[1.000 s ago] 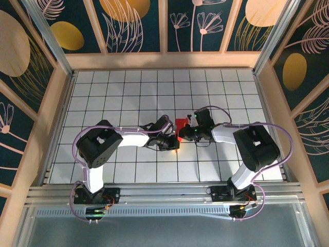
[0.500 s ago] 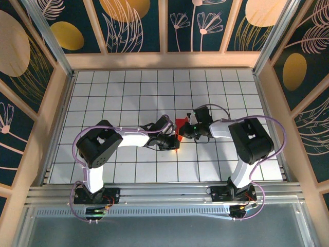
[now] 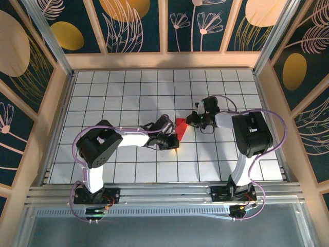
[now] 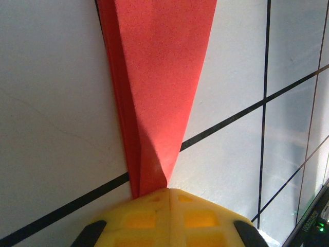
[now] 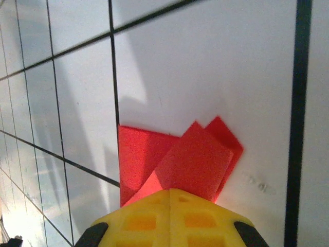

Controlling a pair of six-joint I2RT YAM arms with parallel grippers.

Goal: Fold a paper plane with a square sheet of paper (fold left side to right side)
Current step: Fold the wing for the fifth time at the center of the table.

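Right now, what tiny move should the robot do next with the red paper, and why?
Probably the right tool pushes the raised flap down flat. Both tools are shut: the left tool meets the paper plane at its narrow tip, while the flap at the wide end looks lifted off the table.

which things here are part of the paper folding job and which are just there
In the job: red paper, folded into layers; left gripper and right gripper, both shut on it.
Just there: gridded table; patterned wall panels.
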